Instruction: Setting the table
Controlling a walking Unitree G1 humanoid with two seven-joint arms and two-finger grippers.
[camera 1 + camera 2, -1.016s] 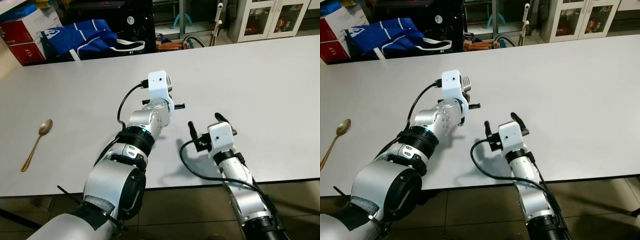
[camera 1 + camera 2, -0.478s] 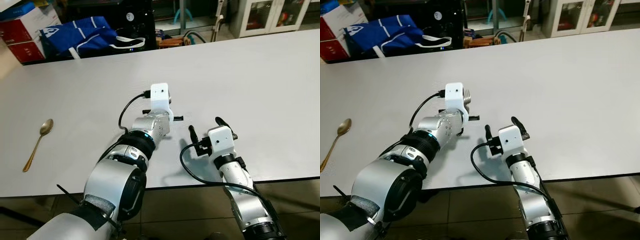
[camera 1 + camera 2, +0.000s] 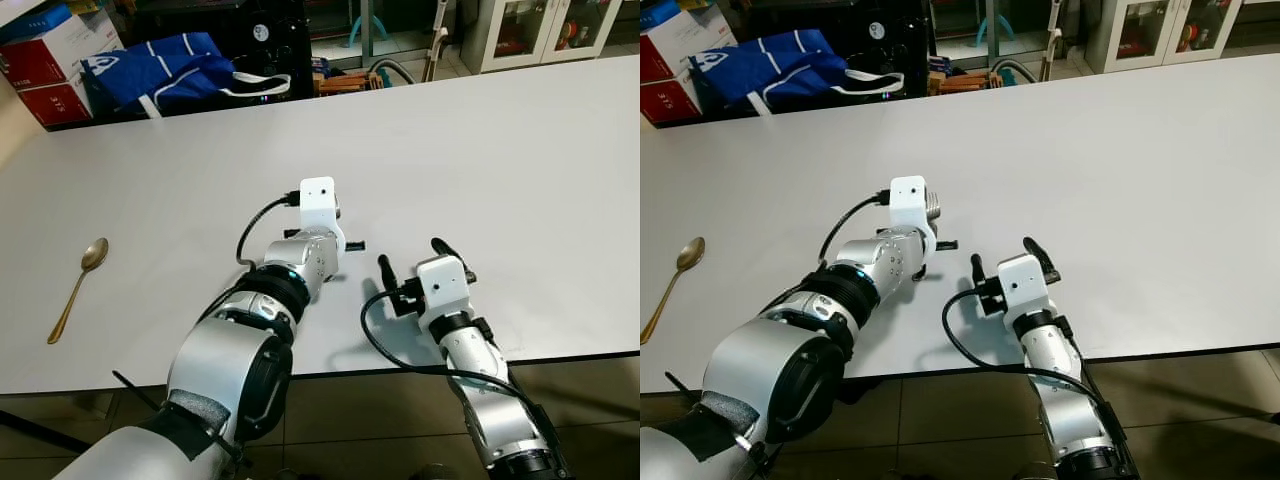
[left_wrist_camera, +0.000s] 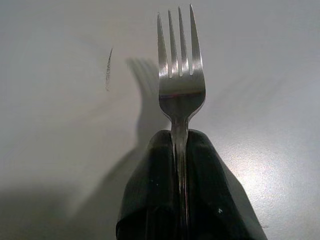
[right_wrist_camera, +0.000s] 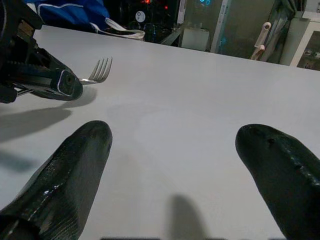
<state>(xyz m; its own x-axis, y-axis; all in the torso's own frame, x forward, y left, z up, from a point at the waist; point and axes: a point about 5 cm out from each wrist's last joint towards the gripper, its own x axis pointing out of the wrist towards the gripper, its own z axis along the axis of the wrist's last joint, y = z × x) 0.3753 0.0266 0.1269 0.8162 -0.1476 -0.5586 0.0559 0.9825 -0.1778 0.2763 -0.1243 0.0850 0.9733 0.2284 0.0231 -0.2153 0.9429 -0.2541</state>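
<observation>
I hold the silver metal fork with four tines [image 4: 180,75] in my left gripper [image 4: 180,150], and the two black fingers are clamped on its handle just behind the neck. The fork is low over the white table [image 3: 520,160], around its middle; whether it touches the surface I cannot tell.

I judge the fork as light, stiff and not fragile, but its polished metal is slippery between smooth pads. The flat, narrow handle is the correct place to take it, and my hold near the neck keeps the head from swinging. A hold farther back would let it tip.

Its long axis continues the line of my fingers. The tines point forward, away from me, toward the far side of the table, and the head lies rather flat.

My right gripper [image 3: 412,261] hovers just beside it above the table, its fingers spread wide apart and holding nothing. A golden metal spoon [image 3: 76,288] lies well apart on my left.
</observation>
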